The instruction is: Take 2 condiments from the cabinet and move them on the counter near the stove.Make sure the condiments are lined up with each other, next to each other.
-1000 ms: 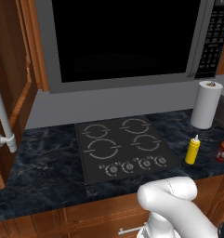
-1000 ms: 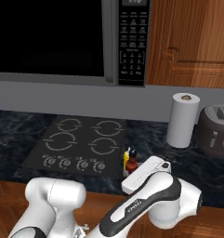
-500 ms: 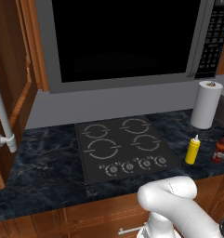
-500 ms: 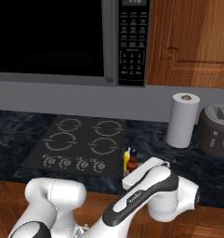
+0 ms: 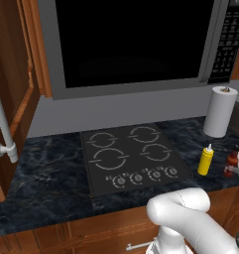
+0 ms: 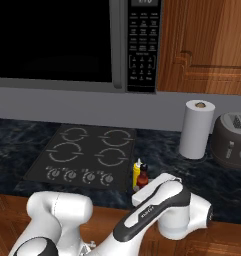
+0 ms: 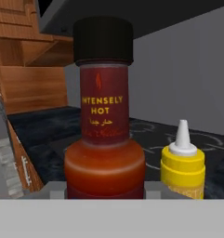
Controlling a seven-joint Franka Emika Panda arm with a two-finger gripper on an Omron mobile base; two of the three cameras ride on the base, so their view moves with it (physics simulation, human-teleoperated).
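While gripped low on its body by the clenched claw point(image 7: 105, 195), a dark red sauce bottle with black cap point(image 7: 104, 116) is held upright, just beside a yellow squeeze bottle with white pointed nozzle point(image 5: 206, 160), over the dark marbled stone tabletop point(image 5: 46, 173), right of the flat black cooktop point(image 5: 133, 158).

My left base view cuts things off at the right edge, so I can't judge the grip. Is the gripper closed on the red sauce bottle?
Observer: Yes. In the hand view the gripper is shut on the hot sauce bottle, gripping low on its body.
Operator: Where does it sit relative to the yellow one?
Observer: The right base view shows it upright and close beside the yellow squeeze bottle, just off the front right corner of the cooktop.
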